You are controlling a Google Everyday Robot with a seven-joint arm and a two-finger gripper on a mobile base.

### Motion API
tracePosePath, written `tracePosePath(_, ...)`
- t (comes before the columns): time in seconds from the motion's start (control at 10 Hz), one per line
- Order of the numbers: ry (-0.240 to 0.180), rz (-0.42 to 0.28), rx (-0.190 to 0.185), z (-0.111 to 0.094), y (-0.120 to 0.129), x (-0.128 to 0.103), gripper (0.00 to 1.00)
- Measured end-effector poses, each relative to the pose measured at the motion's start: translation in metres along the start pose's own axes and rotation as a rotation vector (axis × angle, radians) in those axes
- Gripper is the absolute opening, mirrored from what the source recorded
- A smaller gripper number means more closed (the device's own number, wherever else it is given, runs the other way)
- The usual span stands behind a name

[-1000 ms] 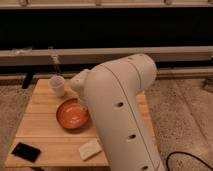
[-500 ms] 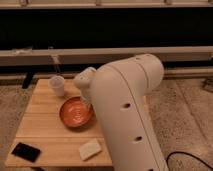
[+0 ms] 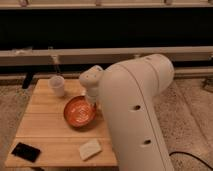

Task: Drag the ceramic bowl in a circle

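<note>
Ceramic bowl (image 3: 80, 111), wide, shallow, glossy orange inside with a darker brown rim, sits upright near the middle of the pale wooden table (image 3: 45, 127). The robot's white gripper (image 3: 92, 100) hangs at the rim nearest the arm, so the bowl's centre lies beyond it, toward the table's middle. Whether its jaws are clenched or released I cannot tell.

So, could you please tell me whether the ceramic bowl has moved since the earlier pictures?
Yes: the ceramic bowl slid rightward in view, away from the unmoved white cup; the tool is at its right rim.
</note>
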Motion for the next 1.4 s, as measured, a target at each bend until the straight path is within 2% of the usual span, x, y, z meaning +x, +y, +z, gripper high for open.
tracePosePath(0.4,-0.012,0.01,-0.009,-0.01,-0.012,0.009,0.01)
tracePosePath(0.5,-0.014,0.012,-0.009,-0.012,-0.015,0.01,0.05)
tracePosePath(0.8,-0.023,0.014,-0.011,-0.017,-0.021,0.015,0.36)
tracePosePath(0.9,-0.022,0.012,-0.011,-0.019,-0.023,0.021,0.4)
tracePosePath(1.0,-0.026,0.009,-0.009,-0.021,-0.025,0.029,0.39)
tracePosePath(1.2,-0.029,0.012,-0.007,-0.024,-0.029,0.034,0.25)
tracePosePath(1.3,-0.034,0.01,-0.008,-0.027,-0.028,0.034,0.15)
tracePosePath(1.4,-0.038,0.009,-0.007,-0.03,-0.03,0.037,0.11)
